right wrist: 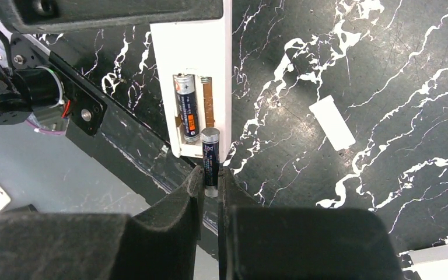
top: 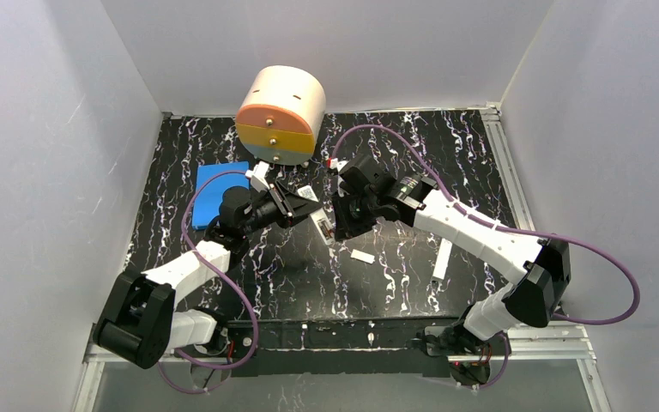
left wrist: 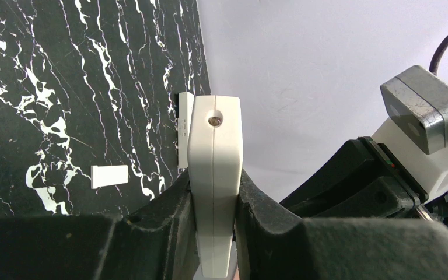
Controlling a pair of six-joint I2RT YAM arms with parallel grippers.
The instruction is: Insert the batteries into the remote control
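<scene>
Black marbled tabletop [top: 395, 292] shows from above, with the remote [top: 321, 225] raised between both arms and a loose white cover [top: 362, 257] lying near it. From the left wrist, the left fingers [left wrist: 172, 201] pinch the remote edge-on by its two sides, likely to steady it for loading. From the right wrist, the right fingers [right wrist: 178, 201] pinch the second battery [right wrist: 210, 153], its tip at the remote's open bay beside the first battery [right wrist: 187, 108] already seated, lined up for the empty slot.

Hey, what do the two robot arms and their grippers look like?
The left arm and right arm have white link shells and black joint housings, each trailed by a purple cable. The left gripper and right gripper are black, with thick matte fingers.
</scene>
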